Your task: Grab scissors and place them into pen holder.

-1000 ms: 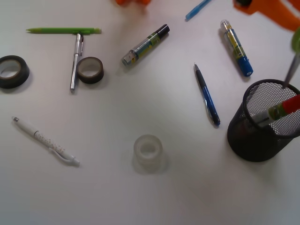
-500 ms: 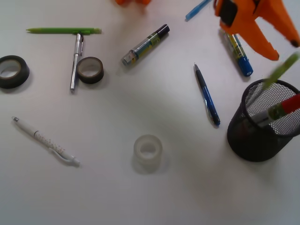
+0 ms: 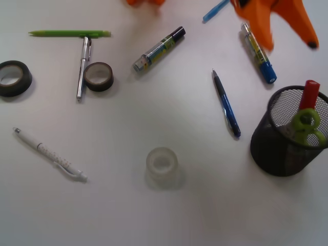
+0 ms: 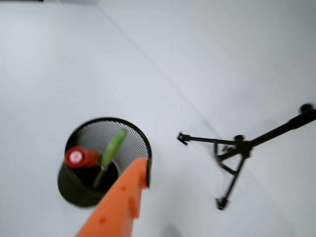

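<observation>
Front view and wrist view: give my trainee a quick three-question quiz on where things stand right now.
1. True or false: the scissors sit inside the pen holder, green handles up.
2. What shares the pen holder with them? A) red-capped marker B) white pen C) clear tape roll
3. Fill in: the gripper hangs above the table, holding ____.

Key: 1 true; 2 A; 3 nothing.
</observation>
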`<state>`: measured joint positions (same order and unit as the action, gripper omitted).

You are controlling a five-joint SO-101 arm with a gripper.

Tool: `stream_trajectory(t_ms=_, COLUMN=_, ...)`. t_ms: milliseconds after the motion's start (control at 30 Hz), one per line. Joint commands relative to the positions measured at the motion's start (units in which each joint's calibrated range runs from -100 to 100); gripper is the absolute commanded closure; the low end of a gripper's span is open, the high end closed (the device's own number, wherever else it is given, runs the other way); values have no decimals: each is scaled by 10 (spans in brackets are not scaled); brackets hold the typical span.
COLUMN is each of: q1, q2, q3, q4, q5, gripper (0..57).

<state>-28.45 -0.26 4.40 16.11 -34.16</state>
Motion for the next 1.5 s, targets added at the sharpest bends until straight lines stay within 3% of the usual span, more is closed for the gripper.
stream_trajectory(t_ms=0, q1=40, q2=-110, q3=-92, q4=359, q5=144, gripper=170)
stream_trajectory(t_ms=67, q1=78, q2=-130, q3=-104, q4=450, q5=193, gripper=173)
stream_trajectory(t_ms=133, q1=123, q2=-139, q3=-102, q4=525, q5=232, gripper=213)
stream_trajectory(t_ms=300, q1=232, q2=-162, q3=16, q4=628, q5=306, gripper=413)
stream_trajectory(t_ms=400, q1=262, q2=-238, q3=137, q4=593, q5=329, gripper=483)
stream_trajectory(t_ms=833, q1=206, q2=-997, q3=761, q4=464, q5=336, gripper=485)
stream_trajectory(t_ms=967, q1=169, q2=-952, q3=816, q4=460, q5=337, gripper=494)
stream_trajectory(t_ms=1033, q1=159, q2=-965, q3=868, q4=466, q5=336, gripper=566)
stream_trajectory(t_ms=1067, q1=158, q2=-987, q3=898, q4=467, q5=327, gripper=572)
stream_trajectory(t_ms=1467, q1=155, q2=-988, q3=898, q4=513, q5=293, gripper=572)
